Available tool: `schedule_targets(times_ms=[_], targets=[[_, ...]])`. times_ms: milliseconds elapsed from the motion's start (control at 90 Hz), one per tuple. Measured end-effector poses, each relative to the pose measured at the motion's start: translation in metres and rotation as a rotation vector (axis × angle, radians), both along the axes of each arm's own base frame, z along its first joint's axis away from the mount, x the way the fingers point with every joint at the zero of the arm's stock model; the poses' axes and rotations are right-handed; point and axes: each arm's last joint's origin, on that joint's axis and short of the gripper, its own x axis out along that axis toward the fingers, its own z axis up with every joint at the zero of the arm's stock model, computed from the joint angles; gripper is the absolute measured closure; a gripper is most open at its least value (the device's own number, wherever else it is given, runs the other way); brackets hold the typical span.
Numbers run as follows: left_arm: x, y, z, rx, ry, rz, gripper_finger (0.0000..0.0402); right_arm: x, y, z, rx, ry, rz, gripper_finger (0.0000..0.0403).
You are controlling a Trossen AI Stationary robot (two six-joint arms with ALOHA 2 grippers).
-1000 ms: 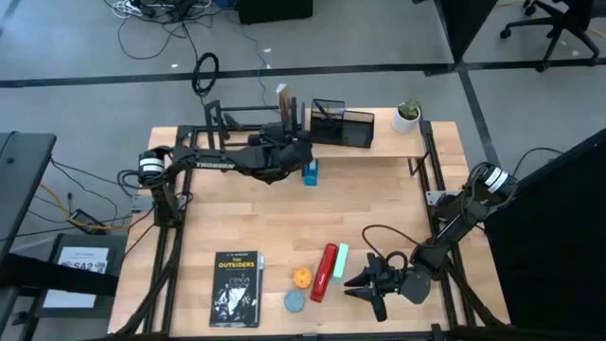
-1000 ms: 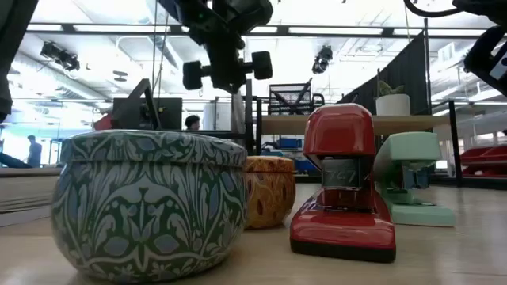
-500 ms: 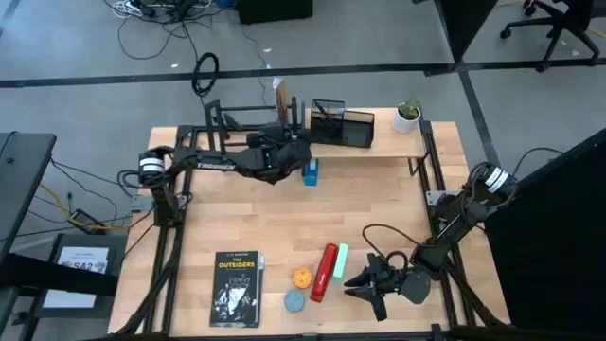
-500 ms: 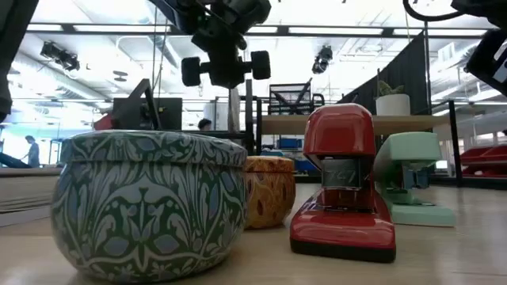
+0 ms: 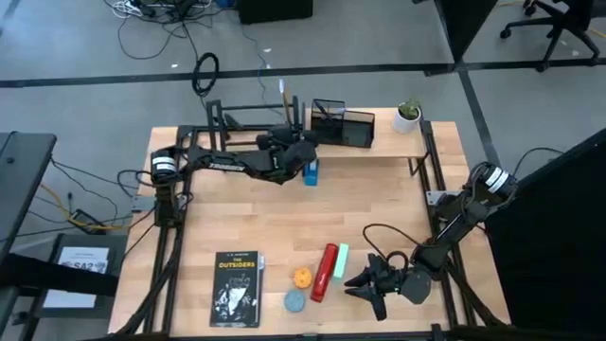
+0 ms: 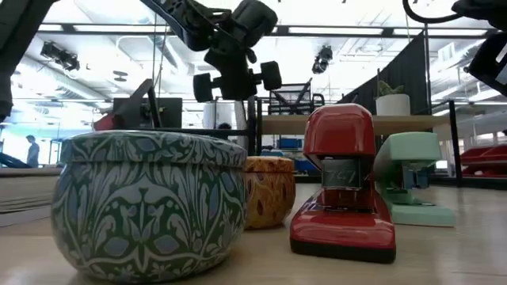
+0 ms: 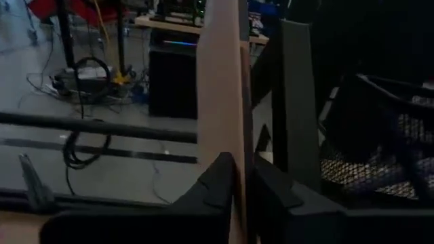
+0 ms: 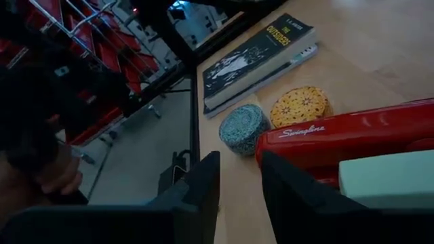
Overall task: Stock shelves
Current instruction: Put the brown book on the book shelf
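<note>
We've got the left gripper (image 7: 237, 179) clenched on a thin board (image 7: 220, 81) upright at the black rack (image 5: 248, 121), w/ right gripper (image 8: 237, 176) parked, jaws apart, near the stapler (image 8: 352, 135); risk: board clips a rack bar, tips.

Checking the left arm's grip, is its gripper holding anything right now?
Yes, the left gripper is closed on a thin tan upright board.

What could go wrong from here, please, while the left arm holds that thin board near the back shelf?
The left claw pinches only the lower edge of the upright thin tan board, so it could tip or slip. The black mesh organizer box and black metal-tube rack stand close by; the board might knock them.
</note>
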Motion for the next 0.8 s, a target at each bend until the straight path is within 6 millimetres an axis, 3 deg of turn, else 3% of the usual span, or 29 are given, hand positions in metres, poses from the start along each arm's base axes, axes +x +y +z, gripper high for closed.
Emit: schedule_targets(times_ms=[211,800], targets=[[0.004,-0.001,0.001,-0.024,0.07,-0.108,0.0346,0.0,0.0,0.0,-0.002,-0.001,0.0,0.0322],[0.004,-0.011,0.006,-0.013,0.229,-0.188,0.0266,0.0,0.0,0.0,-0.011,-0.001,0.002,0.0322]])
